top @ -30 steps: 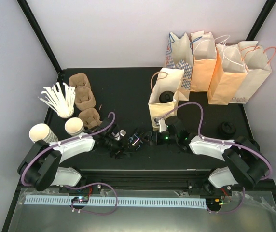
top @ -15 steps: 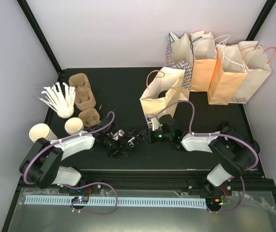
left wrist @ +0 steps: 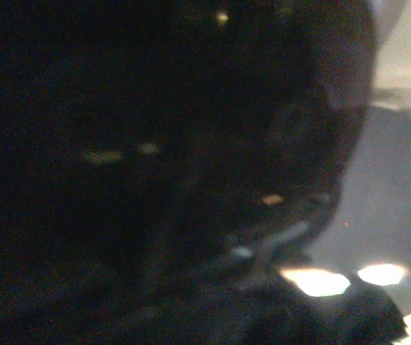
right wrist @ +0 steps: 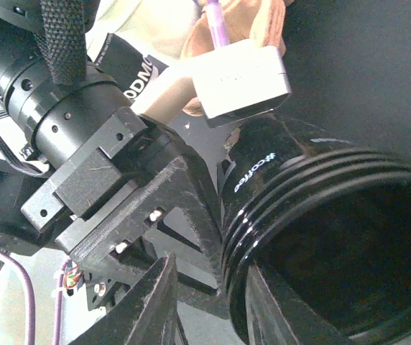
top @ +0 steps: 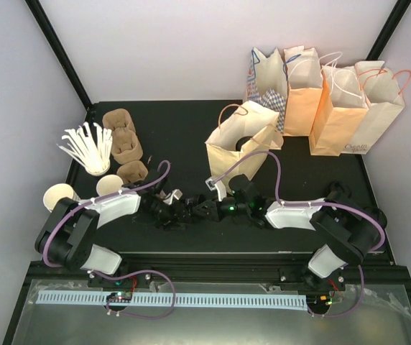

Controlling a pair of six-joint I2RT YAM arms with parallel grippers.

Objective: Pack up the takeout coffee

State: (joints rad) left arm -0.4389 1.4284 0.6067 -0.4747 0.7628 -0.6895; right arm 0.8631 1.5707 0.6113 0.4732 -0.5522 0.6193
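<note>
The takeout coffee is in view in the right wrist view. Its black cup (right wrist: 299,180) with pale "#coffee" lettering lies sideways, mouth toward the right wrist camera. My left gripper (top: 182,210) is shut on its body, its fingers (right wrist: 184,194) against the cup's side. The left wrist view is almost wholly dark. My right gripper (right wrist: 209,273) meets it at the table's middle (top: 207,208). It is partly open astride the cup's rim, one finger inside the mouth. The other finger is outside, with a gap to the rim.
An open cream paper bag (top: 238,147) leans just behind the right arm. More bags (top: 335,100) line the back right. Cardboard cup carriers (top: 123,140), a cup of white sticks (top: 87,147) and plain cream cups (top: 108,185) stand at the left.
My right gripper has travelled left to the left gripper, and its jaws have narrowed round the black cup's rim. The open bag has tilted and shifted left. The left gripper stayed put.
</note>
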